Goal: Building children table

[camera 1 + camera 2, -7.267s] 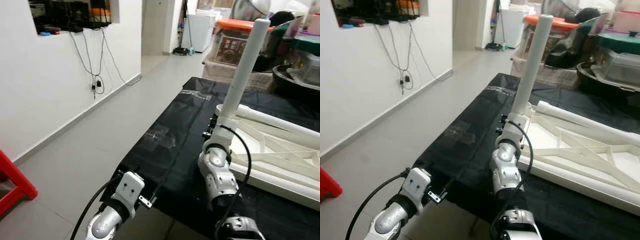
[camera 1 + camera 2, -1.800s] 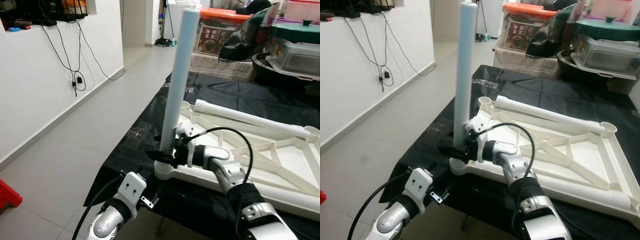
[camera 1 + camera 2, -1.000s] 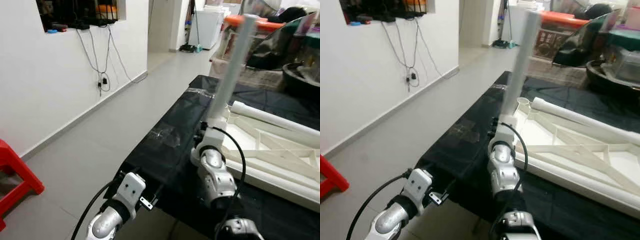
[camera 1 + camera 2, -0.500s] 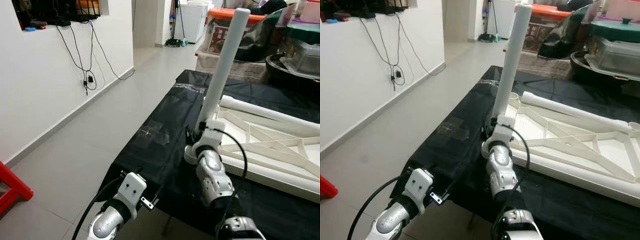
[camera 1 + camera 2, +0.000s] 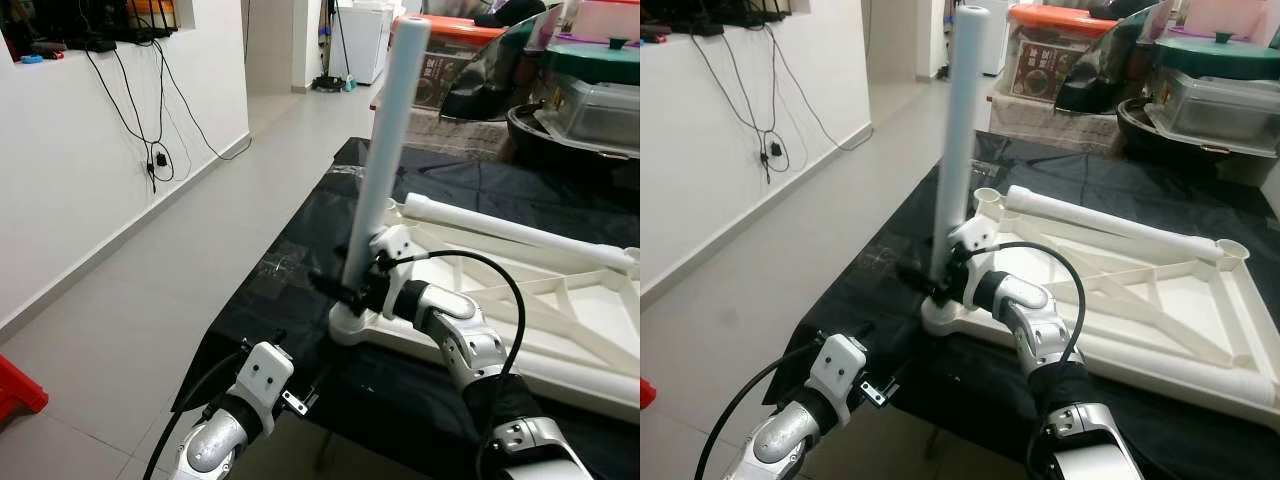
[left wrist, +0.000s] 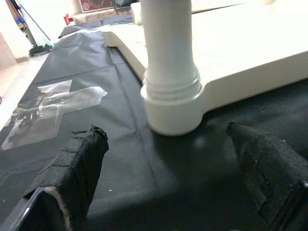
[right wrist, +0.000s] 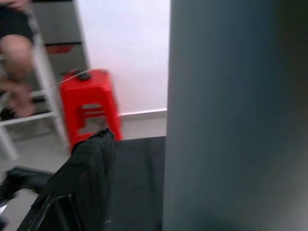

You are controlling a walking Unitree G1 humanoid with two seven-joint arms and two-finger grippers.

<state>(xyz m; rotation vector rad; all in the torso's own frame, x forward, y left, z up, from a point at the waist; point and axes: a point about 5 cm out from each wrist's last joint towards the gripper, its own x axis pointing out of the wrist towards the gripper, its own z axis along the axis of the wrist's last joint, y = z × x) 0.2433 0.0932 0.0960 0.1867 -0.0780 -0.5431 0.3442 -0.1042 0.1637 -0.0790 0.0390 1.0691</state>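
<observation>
The right gripper (image 5: pixel 345 290) is partly masked by the upright table leg (image 5: pixel 385 150). The upturned tabletop (image 5: pixel 1160 300) runs past the frame's right edge. A seated person (image 7: pixel 17 57) is blurred and cut off.

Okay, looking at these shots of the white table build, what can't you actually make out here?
- Right hand fingers: in the right wrist view the leg blocks one finger, so their closure on it is unclear.
- Whether the leg is fully seated in its corner socket: the joint's inside is hidden.
- Table frame: its near right corner is cut by the right eye view's edge.
- Person: blurred, cropped in the right wrist view.
</observation>
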